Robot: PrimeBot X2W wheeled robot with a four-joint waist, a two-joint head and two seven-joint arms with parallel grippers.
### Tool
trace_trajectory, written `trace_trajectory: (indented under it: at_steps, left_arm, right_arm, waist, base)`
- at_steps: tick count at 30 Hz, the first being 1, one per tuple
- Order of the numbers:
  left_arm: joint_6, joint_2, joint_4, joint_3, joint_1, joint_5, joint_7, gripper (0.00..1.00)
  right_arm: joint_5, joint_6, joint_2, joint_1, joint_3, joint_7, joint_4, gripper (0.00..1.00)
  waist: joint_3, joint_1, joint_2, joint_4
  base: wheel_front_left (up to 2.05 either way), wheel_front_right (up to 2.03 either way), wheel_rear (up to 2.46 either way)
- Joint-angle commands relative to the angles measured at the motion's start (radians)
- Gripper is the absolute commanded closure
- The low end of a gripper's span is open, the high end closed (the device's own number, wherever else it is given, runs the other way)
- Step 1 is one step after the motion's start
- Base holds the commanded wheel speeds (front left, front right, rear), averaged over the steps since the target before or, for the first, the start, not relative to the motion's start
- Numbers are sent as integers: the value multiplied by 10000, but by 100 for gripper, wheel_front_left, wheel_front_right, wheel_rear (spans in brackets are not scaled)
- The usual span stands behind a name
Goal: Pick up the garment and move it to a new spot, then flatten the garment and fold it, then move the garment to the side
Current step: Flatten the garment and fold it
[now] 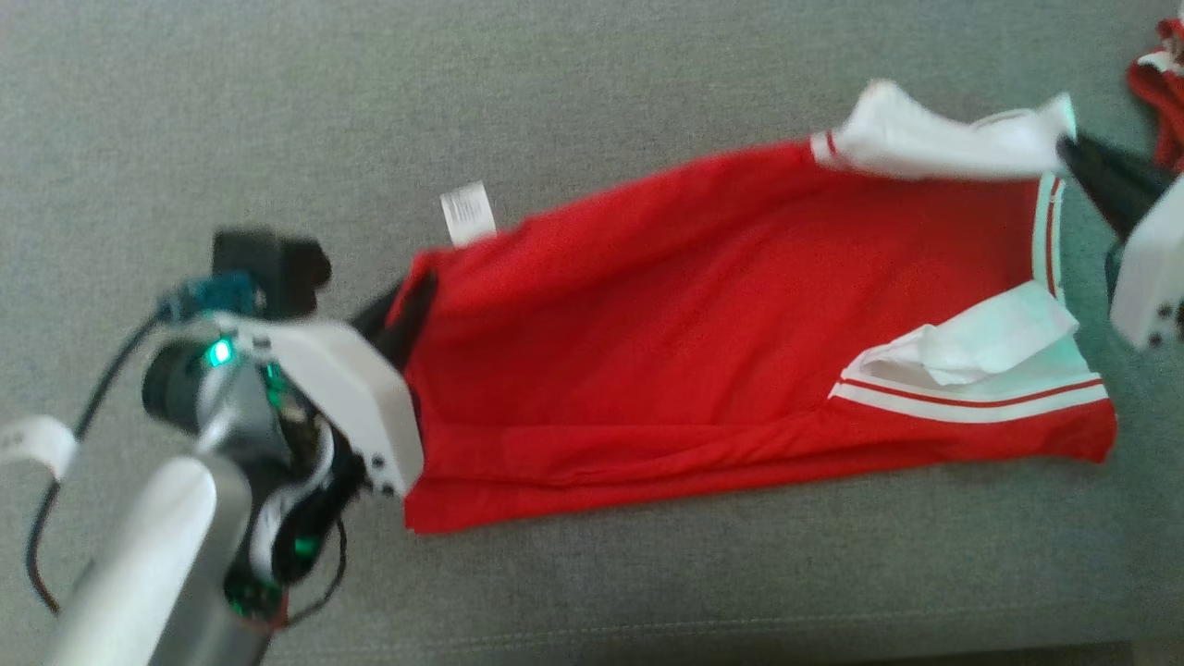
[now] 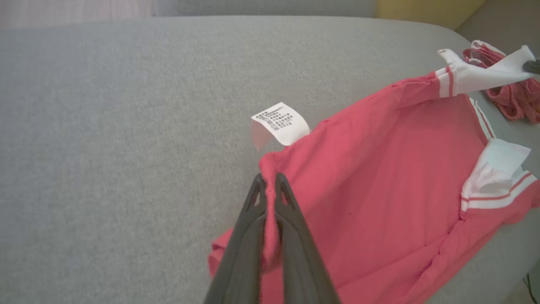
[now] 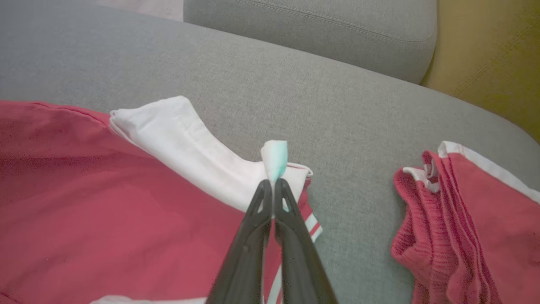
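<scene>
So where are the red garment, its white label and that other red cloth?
red garment [image 1: 703, 324]: head view, its flat red middle.
white label [image 2: 278, 122]: left wrist view, printed face.
other red cloth [image 3: 472, 228]: right wrist view, bunched folds.

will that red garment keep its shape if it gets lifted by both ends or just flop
Likely floppy: the red garment creases and drapes between the left gripper and right gripper. Probably light, since small pinches of its thin edges seem to hold it.
</scene>
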Motion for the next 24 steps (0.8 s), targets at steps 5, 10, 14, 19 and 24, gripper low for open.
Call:
trace_trajectory:
  at_steps: [5, 10, 14, 19, 24]
  left_arm:
    - [183, 384, -394, 385, 568, -54, -185, 100]
    - [370, 450, -125, 375, 1098, 96, -461, 72]
    - [510, 480, 54, 282, 1425, 278, -611, 0]
    - [1227, 340, -91, 634, 1919, 1039, -2085, 0]
    - [1566, -318, -12, 450, 2328, 1723, -4134, 0]
  right_arm:
    - [17, 67, -370, 1091, -78, 702, -925, 100]
    - [-102, 67, -571, 1621, 406, 1290, -1440, 0]
    - [-46, 67, -566, 1805, 248, 1443, -1531, 0]
    - [-125, 67, -150, 1943, -830, 1688, -1476, 0]
    - [-490, 67, 1056, 1789, -1744, 2204, -882, 0]
  waist:
    - [-262, 0, 0, -165]
    - [-473, 0, 0, -283]
    - [-638, 0, 0, -329]
    - [-742, 0, 0, -447]
    - [-557, 0, 0, -447]
  base:
    - [0, 0, 0]
    - [0, 0, 0]
    - [0, 0, 0]
    - [0, 0, 0]
    - [0, 0, 0]
